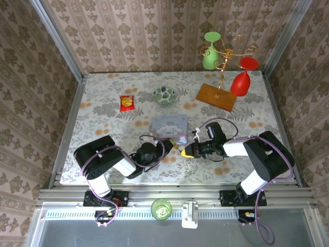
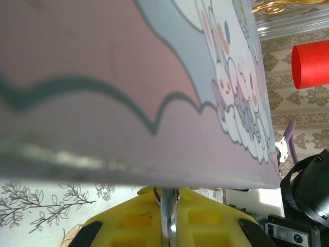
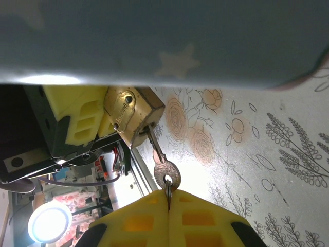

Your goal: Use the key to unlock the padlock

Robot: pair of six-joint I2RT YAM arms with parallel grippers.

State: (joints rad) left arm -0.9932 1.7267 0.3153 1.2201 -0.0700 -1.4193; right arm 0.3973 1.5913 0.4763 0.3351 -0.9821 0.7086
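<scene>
While the left gripper (image 2: 168,200) clamps the padlock (image 3: 132,114) steady, the right gripper (image 3: 168,199) pinches the inserted key (image 3: 164,170) between pressed-together fingers, ready to turn.

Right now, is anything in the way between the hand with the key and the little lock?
No, nothing visible. The right gripper pinches the key, and the key's tip is already in the padlock. The pastel tin lies beside them, not between.
</scene>
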